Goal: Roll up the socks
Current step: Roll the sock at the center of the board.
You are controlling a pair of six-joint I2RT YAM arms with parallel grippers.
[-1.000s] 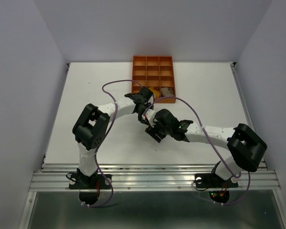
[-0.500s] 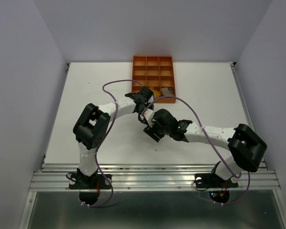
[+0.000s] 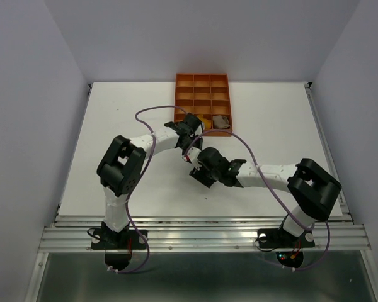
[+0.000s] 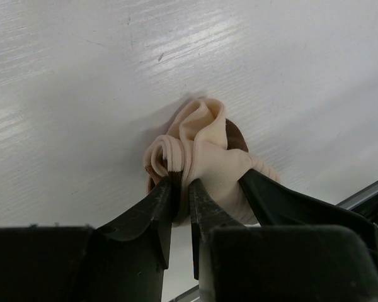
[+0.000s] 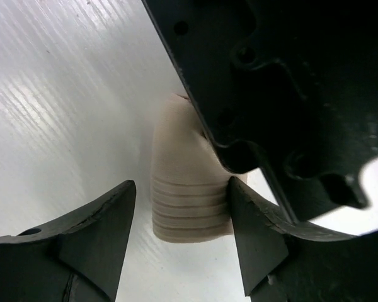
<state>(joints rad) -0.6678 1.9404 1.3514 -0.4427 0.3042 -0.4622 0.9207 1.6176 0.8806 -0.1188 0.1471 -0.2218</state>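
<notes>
As your right end effector [image 5: 181,190] edged part-open around the bunched cream-and-brown fabric sock [image 4: 208,151] pinched in your left end effector [image 4: 181,186], rolling looked underway.

The top view is bright and even, and sharp all over. The white table [image 3: 113,126] shines with pale streaks of glare in both wrist views. The sock [image 4: 208,151] throws a small soft shadow on its left. Up close, the right gripper's fingers [image 5: 94,245] look dark and blurry at the edges.
</notes>
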